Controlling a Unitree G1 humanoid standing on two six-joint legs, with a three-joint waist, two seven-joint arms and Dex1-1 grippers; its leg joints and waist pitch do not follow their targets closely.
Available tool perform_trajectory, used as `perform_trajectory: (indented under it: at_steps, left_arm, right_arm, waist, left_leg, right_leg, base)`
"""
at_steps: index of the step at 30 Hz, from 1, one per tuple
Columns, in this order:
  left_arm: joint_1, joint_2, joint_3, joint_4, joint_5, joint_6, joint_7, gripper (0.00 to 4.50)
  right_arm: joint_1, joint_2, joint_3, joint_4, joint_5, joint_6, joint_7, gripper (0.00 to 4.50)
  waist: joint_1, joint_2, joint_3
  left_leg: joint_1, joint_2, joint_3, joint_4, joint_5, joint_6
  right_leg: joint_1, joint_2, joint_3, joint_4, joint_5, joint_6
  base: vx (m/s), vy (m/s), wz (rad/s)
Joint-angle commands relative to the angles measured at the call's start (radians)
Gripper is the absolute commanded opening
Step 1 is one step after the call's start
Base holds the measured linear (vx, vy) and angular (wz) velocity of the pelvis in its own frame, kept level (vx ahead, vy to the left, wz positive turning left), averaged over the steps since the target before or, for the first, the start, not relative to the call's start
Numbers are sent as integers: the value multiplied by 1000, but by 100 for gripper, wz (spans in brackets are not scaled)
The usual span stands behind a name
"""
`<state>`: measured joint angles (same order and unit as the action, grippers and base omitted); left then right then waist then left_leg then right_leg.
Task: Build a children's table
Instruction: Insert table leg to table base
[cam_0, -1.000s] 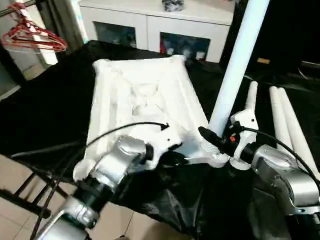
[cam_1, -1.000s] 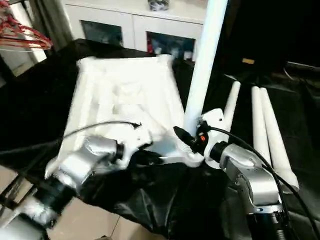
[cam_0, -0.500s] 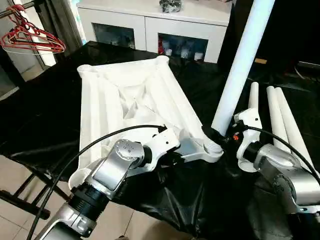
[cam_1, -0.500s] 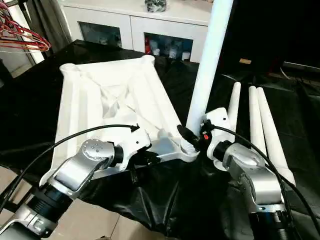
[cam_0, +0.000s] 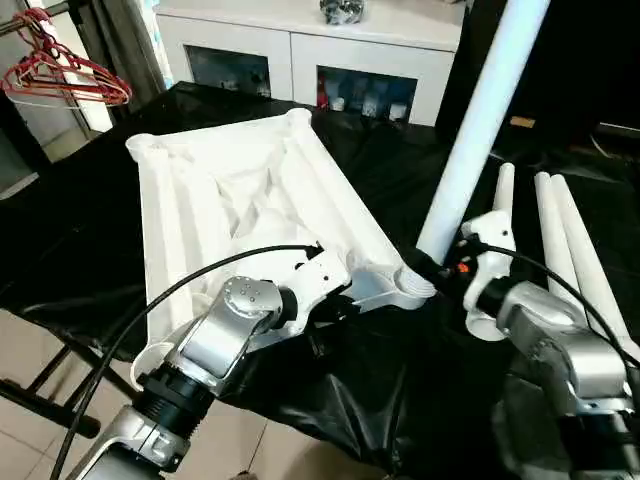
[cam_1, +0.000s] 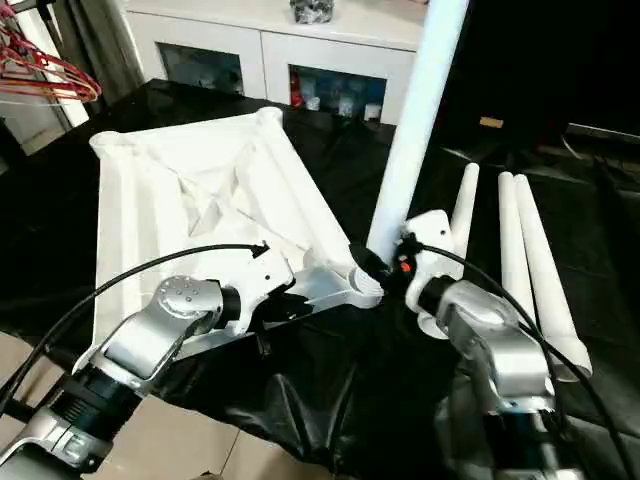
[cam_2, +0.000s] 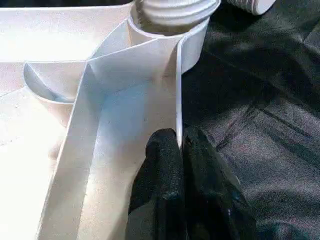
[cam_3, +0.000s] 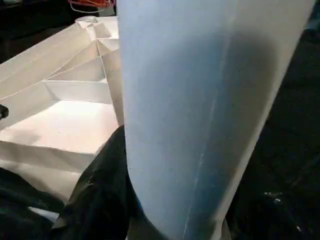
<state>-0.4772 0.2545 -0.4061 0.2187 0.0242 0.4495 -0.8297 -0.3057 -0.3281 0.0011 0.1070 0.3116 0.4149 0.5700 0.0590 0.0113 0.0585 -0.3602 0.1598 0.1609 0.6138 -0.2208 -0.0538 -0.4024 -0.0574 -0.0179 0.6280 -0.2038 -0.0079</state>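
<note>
The white plastic rectangular tabletop (cam_0: 250, 200) lies upside down on the bench draped in black plastic sheeting (cam_0: 90, 220), its ribbed underside facing up and its round corner sockets showing at the corners. It sits skewed on the bench, one long side running toward the robot's right.

The left tool (cam_2: 181, 150) is pinched closed on the thin upright rim of the tabletop, close to the near corner socket (cam_0: 412, 287); in the left wrist view its two black fingers (cam_2: 162, 165) press the rim from both sides, one finger inside the tray and one outside over the black sheet.

The right tool (cam_0: 440, 272) grips a long white tubular plastic leg (cam_0: 480, 120) near its lower end. The leg stands nearly upright, leaning a little away from the robot, with its bottom end at that same near corner socket. In the right wrist view the leg fills the space between the black fingers (cam_3: 100, 195), so the jaws are closed around it.

Three more white tubular legs (cam_0: 560, 240) lie side by side on the black sheet to the robot's right, flared ends toward the robot. Behind the bench stands a white cabinet with glass doors (cam_0: 300, 60), and red clothes hangers (cam_0: 60, 75) hang at the far left.
</note>
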Motion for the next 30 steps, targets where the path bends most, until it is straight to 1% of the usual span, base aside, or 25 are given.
perform_trajectory:
  at_steps: [1,2,4,6,7,8,9,10,13,15,16,17,18,20,21,22,24,25,26,27,28,30]
  left_arm:
    - [1,1,22,3,-13,-14,-1,0]
    - [0,2,24,5,-13,-15,-4,0]
    - [1,4,24,5,-14,-14,-9,0]
    - [0,5,22,5,-14,-15,-12,0]
    - [0,7,22,6,-14,-16,-13,0]
    - [-1,9,20,7,-16,-17,-17,0]
    - [-2,10,19,8,-18,-18,-21,0]
    - [-4,13,19,9,-23,-20,-27,0]
    - [-4,16,18,7,-27,-19,-35,0]
    - [-4,16,18,7,-26,-19,-36,0]
    - [-4,15,18,7,-25,-18,-37,0]
    - [-4,16,19,6,-25,-17,-39,0]
    - [-4,17,19,6,-25,-17,-39,0]
    - [-5,18,19,6,-25,-16,-41,0]
    - [-6,18,19,7,-26,-16,-41,0]
    - [-7,18,19,8,-26,-15,-41,0]
    - [-9,18,19,11,-27,-16,-42,0]
    - [-11,19,19,13,-27,-17,-44,0]
    - [-11,20,19,13,-27,-17,-45,0]
    - [-11,20,19,13,-27,-17,-45,0]
    - [-13,21,19,15,-27,-17,-46,0]
    - [-16,22,19,18,-26,-19,-48,0]
  right_arm:
    - [-23,-10,22,19,-14,-10,13,191]
    - [-34,-2,24,34,-15,-15,12,191]
    - [-51,8,29,56,-19,-22,9,191]
    - [-57,11,31,65,-21,-24,9,191]
    - [-61,13,32,72,-22,-26,9,191]
    - [-69,18,32,87,-26,-31,11,191]
    - [-75,22,31,100,-29,-35,14,191]
    - [-86,28,29,129,-36,-50,17,191]
    - [-90,34,20,150,-27,-53,21,191]
    - [-91,35,17,159,-26,-59,21,191]
    - [-88,41,2,172,-10,-64,25,191]
    - [-87,44,-1,173,-4,-64,25,191]
    - [-85,45,-5,175,-2,-64,25,191]
    - [-70,59,-35,190,22,-73,33,191]
    - [-62,64,-47,199,31,-79,34,191]
    - [-52,69,-58,209,38,-91,37,191]
    - [-33,78,-75,230,48,-111,44,191]
    - [-18,85,-86,248,54,-130,46,191]
    - [-12,89,-90,255,56,-138,46,191]
    - [-10,89,-91,257,57,-140,46,191]
    - [8,100,-106,284,63,-168,45,191]
    - [26,107,-112,310,61,-199,47,191]
  waist:
    - [7,-13,-66]
    - [7,-22,-66]
    - [8,-18,-65]
    - [8,-18,-66]
    - [9,-21,-65]
    - [8,-20,-66]
    - [7,-21,-65]
    - [6,-20,-65]
    - [1,-20,-63]
    - [2,-20,-63]
    - [2,-19,-64]
    - [2,-12,-65]
    - [2,-14,-65]
    - [2,-15,-65]
    - [3,-9,-65]
    - [3,-14,-65]
    - [5,-12,-66]
    - [7,1,-67]
    - [6,-6,-66]
    - [6,-6,-66]
    - [7,-3,-66]
    - [9,-1,-65]
  left_leg:
    - [-5,51,-13,-68,-35,70]
    - [-5,52,-11,-68,-36,72]
    - [-6,52,-12,-68,-29,73]
    - [-5,51,-12,-68,-27,74]
    - [-6,51,-11,-68,-25,75]
    - [-6,52,-12,-68,-19,77]
    - [-7,51,-11,-68,-21,77]
    - [-7,51,-11,-68,-32,75]
    - [-6,51,-11,-70,-54,65]
    - [-5,52,-11,-70,-57,63]
    - [-5,53,-11,-70,-44,65]
    - [-4,53,-11,-70,-47,65]
    - [-5,53,-11,-70,-46,65]
    - [-4,52,-10,-70,-50,67]
    - [-4,52,-11,-69,-53,67]
    - [-5,53,-10,-70,-60,66]
    - [-4,54,-10,-70,-54,69]
    - [-3,54,-12,-70,-48,67]
    - [-3,54,-10,-70,-53,68]
    - [-3,54,-10,-70,-53,68]
    - [-3,55,-10,-70,-66,65]
    - [-2,56,-10,-72,-81,61]
  right_leg:
    - [63,-76,37,-69,-41,-258]
    - [63,-76,37,-70,-44,-257]
    - [63,-77,37,-68,-49,-256]
    - [63,-77,38,-69,-49,-257]
    - [63,-77,38,-68,-48,-255]
    - [63,-77,37,-66,-42,-256]
    - [62,-77,37,-67,-45,-255]
    - [63,-79,37,-68,-58,-256]
    - [62,-78,37,-73,-102,-250]
    - [61,-79,38,-74,-107,-247]
    - [61,-77,37,-71,-84,-250]
    - [60,-77,37,-71,-73,-254]
    - [61,-76,37,-70,-67,-256]
    - [61,-77,37,-70,-59,-262]
    - [61,-78,38,-70,-60,-264]
    - [63,-79,38,-71,-66,-265]
    - [61,-79,38,-70,-55,-269]
    - [60,-78,36,-67,-44,-273]
    - [60,-77,36,-70,-37,-275]
    - [60,-77,36,-70,-37,-275]
    - [61,-78,37,-71,-40,-278]
    - [60,-79,37,-73,-51,-280]
  base:
    - [0,0,0]
    - [0,0,0]
    - [0,0,0]
    - [0,0,0]
    - [0,0,0]
    - [0,0,0]
    - [0,0,0]
    - [0,0,0]
    - [0,0,0]
    - [0,0,0]
    - [0,0,0]
    - [0,0,0]
    - [0,0,0]
    - [0,0,0]
    - [0,0,0]
    - [0,0,0]
    - [0,0,0]
    - [0,0,0]
    - [0,0,0]
    - [0,0,0]
    - [0,0,0]
    - [0,0,0]
